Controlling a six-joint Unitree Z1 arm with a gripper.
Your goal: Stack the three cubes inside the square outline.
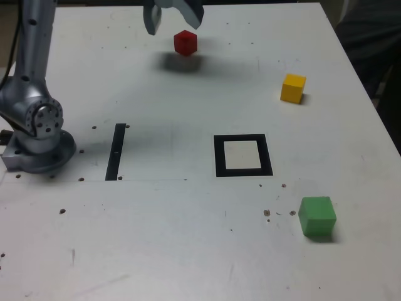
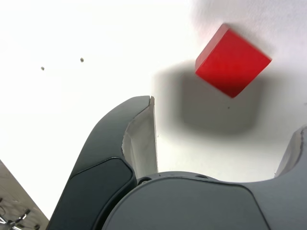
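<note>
The red cube rests on the white table at the far side, and it shows at the upper right of the wrist view with its shadow beneath it. My gripper hovers just above it, open, with nothing between its jaws. The yellow cube lies toward the exterior view's right. The green cube sits near the front right. Between them is the square outline, a thick black border around a pale centre, with nothing inside it.
The arm's grey base stands at the exterior view's left. A thin black strip lies on the table beside it. Small dark specks dot the table. A dark shape sits beyond the table's right edge.
</note>
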